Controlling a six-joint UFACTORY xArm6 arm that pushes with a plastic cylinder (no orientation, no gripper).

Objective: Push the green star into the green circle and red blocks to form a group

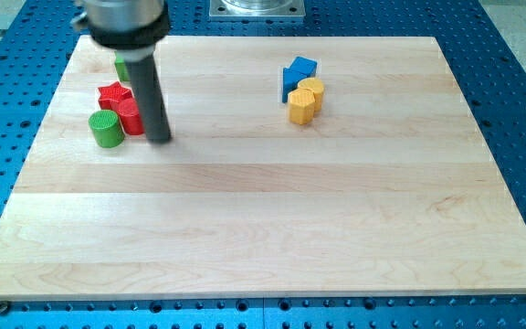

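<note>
My tip rests on the board at the view's left, just right of the red blocks. A green circle block stands at the far left. A red star block and another red block touch each other right of and above the circle. A green block, most likely the green star, sits above the red star; the rod and its holder hide most of it, so its shape cannot be made out.
At the view's upper middle right, a blue block touches two yellow blocks. The wooden board lies on a blue perforated table. The arm's base plate sits at the view's top.
</note>
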